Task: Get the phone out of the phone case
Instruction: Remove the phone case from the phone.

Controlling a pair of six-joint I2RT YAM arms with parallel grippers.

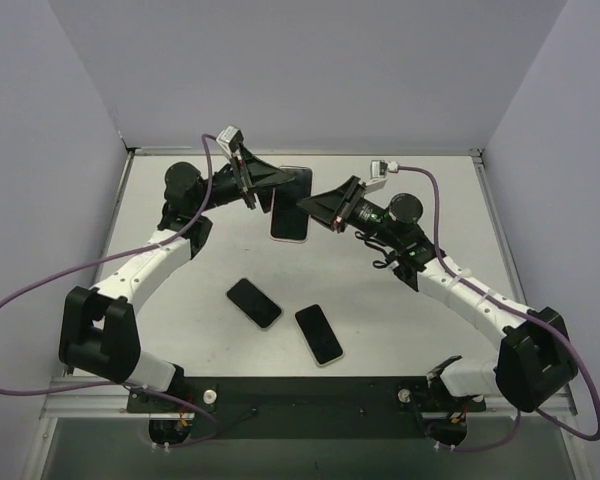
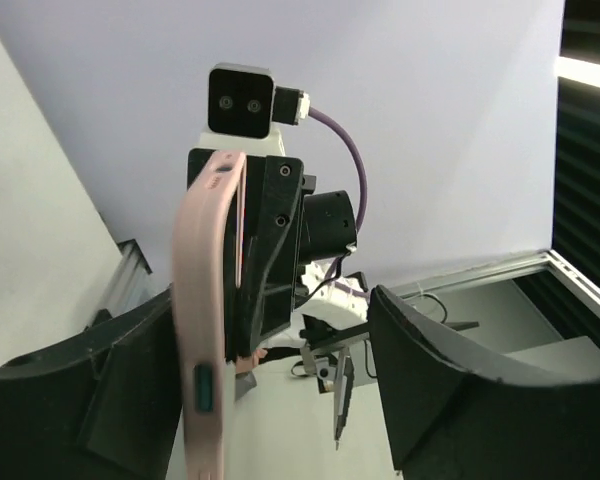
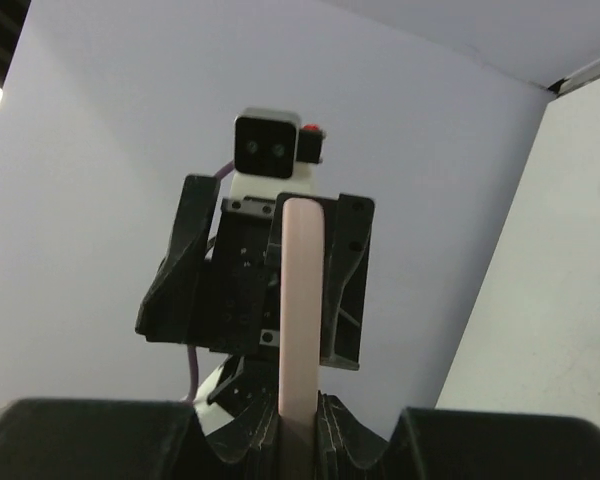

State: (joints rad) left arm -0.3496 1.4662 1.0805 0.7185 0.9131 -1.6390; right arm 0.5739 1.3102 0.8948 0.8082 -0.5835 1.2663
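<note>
Pink phone case aloft between wide-spread left fingers, one edge pinched between the right fingers.

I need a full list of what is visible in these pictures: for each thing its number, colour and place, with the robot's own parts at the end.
phone in case: 1, black screen in a pink case, held up over the far middle of the table, between the two grippers
left loose phone: 1, black, flat on the table, near the middle
right loose phone: 1, black with a pale rim, flat on the table, beside the other one but apart from it
table: 1, pale grey, under everything
walls: 3, pale lilac, around the table
cables: 2, purple, one along each arm
left gripper: 1, black, open, one finger beside the pink case
right gripper: 1, black, shut on the case's edge
</note>
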